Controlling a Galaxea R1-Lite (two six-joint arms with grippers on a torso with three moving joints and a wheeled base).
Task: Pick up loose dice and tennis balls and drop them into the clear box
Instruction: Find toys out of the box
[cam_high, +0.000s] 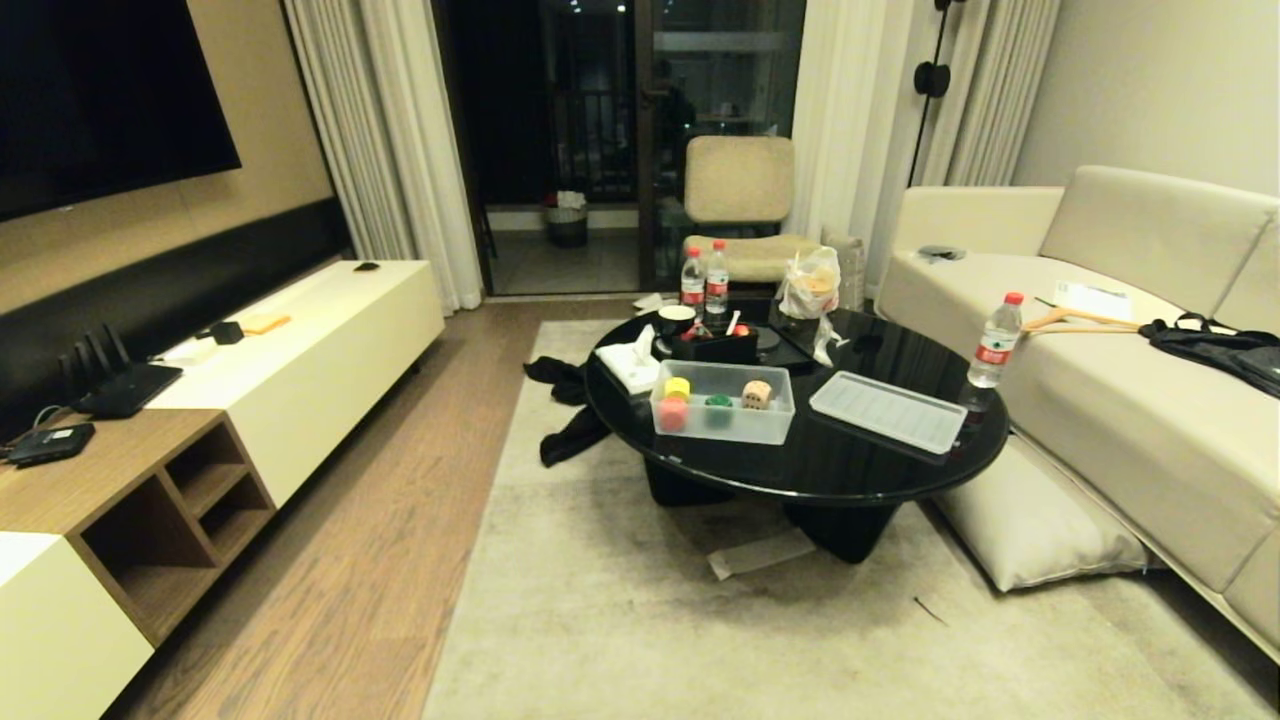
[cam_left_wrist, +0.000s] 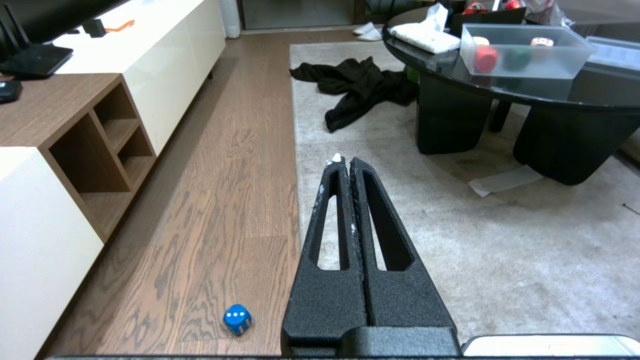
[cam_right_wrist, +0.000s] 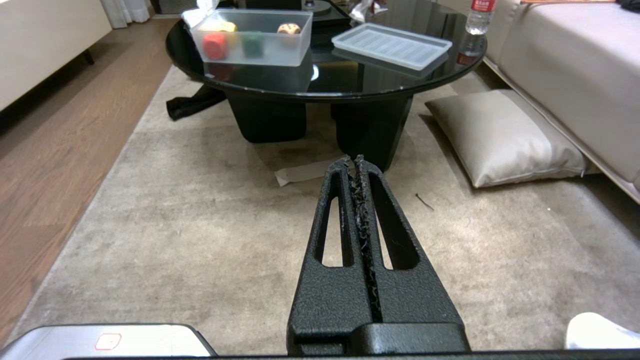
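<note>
The clear box (cam_high: 722, 432) stands open on the round black table (cam_high: 860, 470). Its ribbed lid (cam_high: 887, 411) lies flat to its right. Inside the box are a yellow die (cam_high: 677, 386), a red-orange die (cam_high: 672, 413), a green die (cam_high: 718, 408) and a beige die (cam_high: 757, 394). A blue die (cam_left_wrist: 237, 319) lies loose on the wood floor, near my left gripper (cam_left_wrist: 346, 161), which is shut and empty. My right gripper (cam_right_wrist: 352, 161) hangs shut and empty over the rug, short of the table. No tennis balls are in view.
Black clothing (cam_left_wrist: 357, 85) lies on the rug by the table's left side. A paper scrap (cam_high: 760, 552) sits under the table and a cushion (cam_right_wrist: 505, 137) leans by the sofa (cam_high: 1130, 400). A low cabinet (cam_high: 200, 400) lines the left wall. Bottles (cam_high: 995, 340) and a black organiser (cam_high: 715, 345) share the table.
</note>
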